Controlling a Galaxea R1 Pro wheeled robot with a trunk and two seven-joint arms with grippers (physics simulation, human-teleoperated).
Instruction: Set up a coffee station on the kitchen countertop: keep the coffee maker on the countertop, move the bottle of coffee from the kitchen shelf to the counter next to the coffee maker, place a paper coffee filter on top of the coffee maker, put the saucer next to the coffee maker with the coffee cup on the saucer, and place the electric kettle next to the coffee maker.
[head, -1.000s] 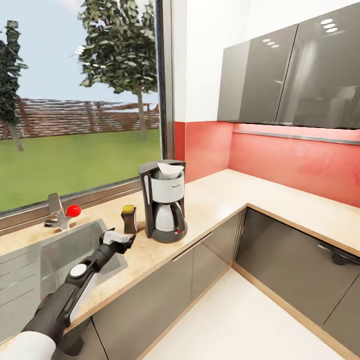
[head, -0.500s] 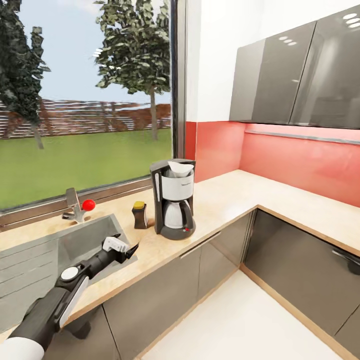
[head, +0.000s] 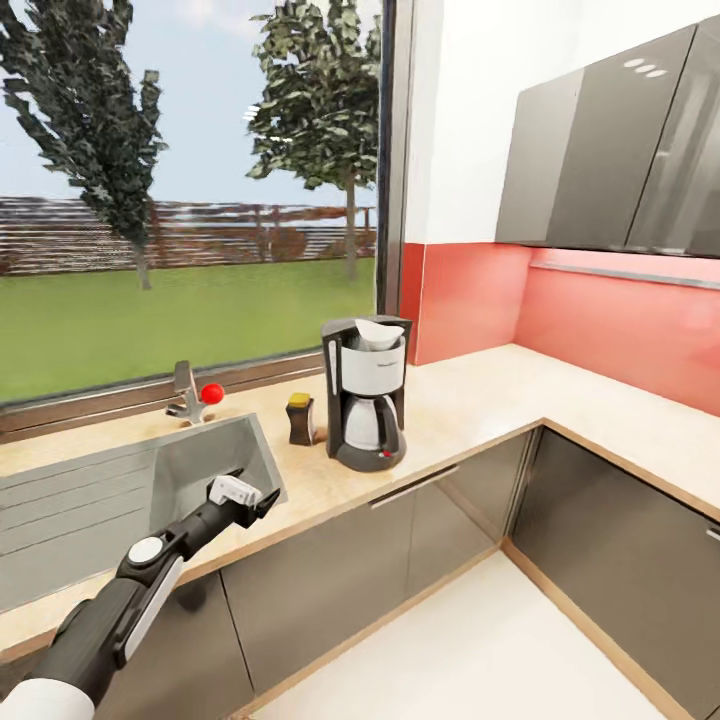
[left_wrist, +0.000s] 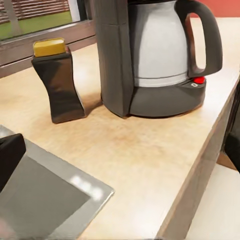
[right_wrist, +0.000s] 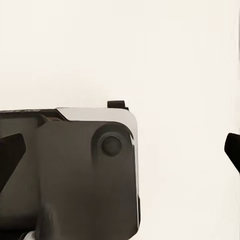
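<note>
The black-and-white coffee maker (head: 365, 405) stands on the tan kitchen countertop (head: 480, 395) with the white paper coffee filter (head: 378, 333) sitting in its top. The dark brown bottle of coffee (head: 300, 418) with its yellow cap stands upright just left of it, a small gap between them. In the left wrist view the bottle of coffee (left_wrist: 59, 82) and the coffee maker (left_wrist: 150, 55) are close ahead. My left gripper (head: 258, 488) hovers open and empty over the sink's near right corner, short of the bottle. My right gripper (right_wrist: 120, 150) is open and empty, its tips dark at both edges.
A steel sink (head: 60, 505) is set into the counter at the left, with a faucet and red knob (head: 210, 393) by the window. The counter turns a corner to the right under grey wall cabinets (head: 620, 150). Pale floor (head: 470, 650) lies below.
The camera has swung, shifting the whole scene rightward in the picture. My left gripper has drawn back from the bottle toward the sink's corner. Bottle and coffee maker stay put.
</note>
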